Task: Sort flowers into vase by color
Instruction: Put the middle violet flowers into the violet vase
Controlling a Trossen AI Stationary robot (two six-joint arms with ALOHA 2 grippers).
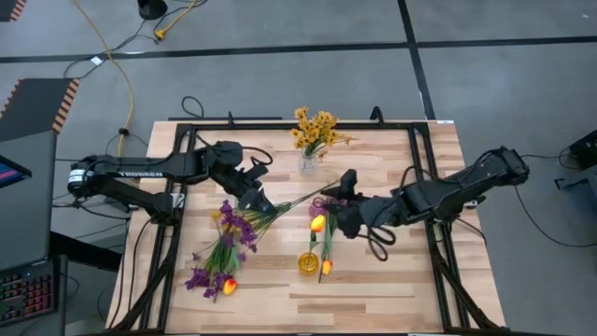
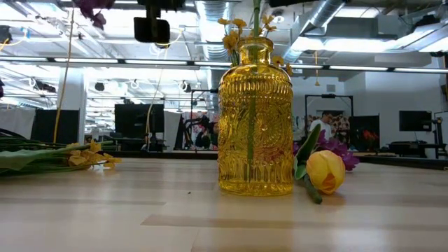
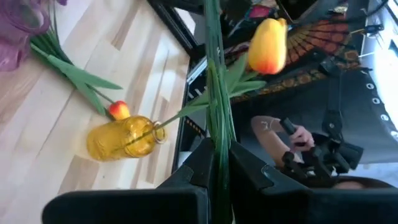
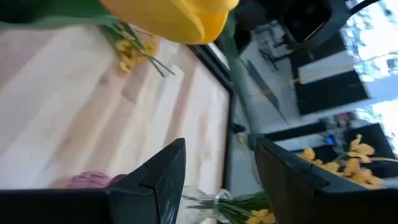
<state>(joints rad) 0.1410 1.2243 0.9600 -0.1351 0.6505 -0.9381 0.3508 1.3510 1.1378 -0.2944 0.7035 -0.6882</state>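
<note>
While the left gripper (image 3: 219,163) clamps green stems of purple flowers up and left of the yellow vase (image 1: 308,262), the right gripper (image 4: 217,165), fingers apart, hovers up and right of it. Purple flowers (image 1: 216,257) lie left; one tulip (image 2: 326,171) beside it.

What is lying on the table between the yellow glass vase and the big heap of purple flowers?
Nothing: in the high view, only bare wood separates the yellow vase from the purple flower heap.

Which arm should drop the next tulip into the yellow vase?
Right. The left hand is shut on purple flower stems; the right hand is open and empty.
</note>
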